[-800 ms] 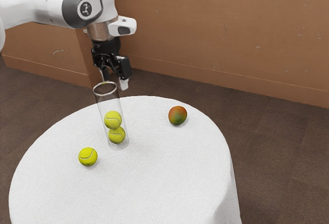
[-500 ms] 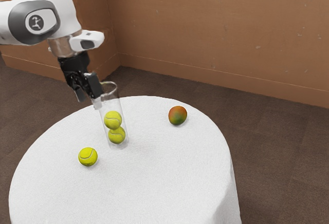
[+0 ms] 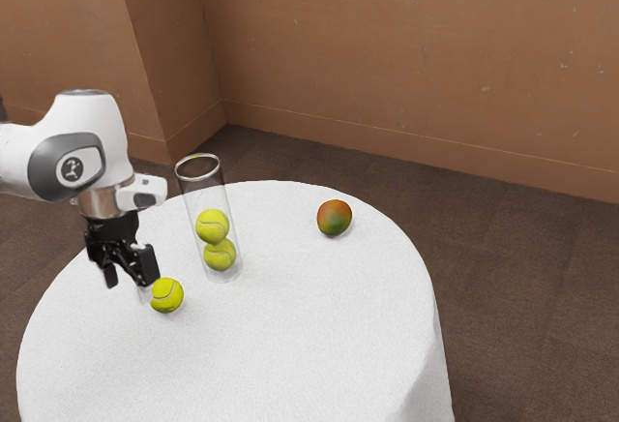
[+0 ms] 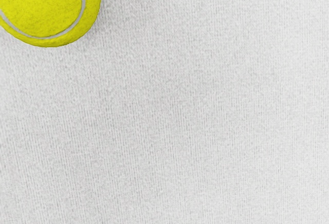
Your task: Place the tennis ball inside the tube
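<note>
Exterior view, gripper (image 3: 128,287) open, seemingly beside ball (image 3: 167,295)

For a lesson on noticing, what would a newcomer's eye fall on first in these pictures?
Probably the clear tube, standing on the white table with two yellow tennis balls stacked inside. Next, the black gripper beside a third ball outside the tube, and, toward the exterior view's right, a round red-and-green object.

Three tennis balls (image 3: 167,295), one tube (image 3: 207,193) (one fruit (image 3: 335,218)).
</note>
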